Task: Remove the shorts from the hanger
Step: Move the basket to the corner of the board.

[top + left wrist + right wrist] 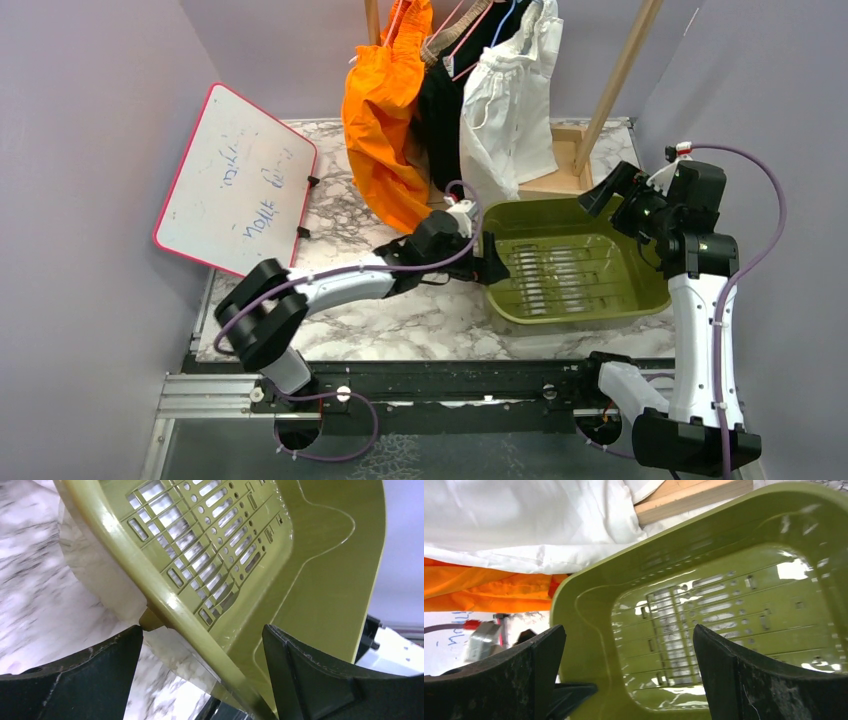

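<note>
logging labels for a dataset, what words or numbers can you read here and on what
Whiteboard: blue handwriting, several marks, too blurred and turned to read.
Green basket: no text visible.
Orange shorts, white shorts: no text visible.

The top edge of the overhead view cuts off the top of the wooden rack (625, 75), but the shorts can be seen to hang on hangers. The tan shorts (447, 38) show only a strip of waistband. The black shorts (440, 120) are mostly hidden between the orange shorts (385, 120) and the white shorts (510, 110). The writing on the whiteboard (235, 180) is too blurred to read. In the left wrist view the basket (325, 580) runs past the frame and the bottom edge crops the left fingers (75, 680). The right wrist view crops the right fingers (769, 680) likewise, and a blurred grey part (481, 640) at lower left cannot be identified.
</note>
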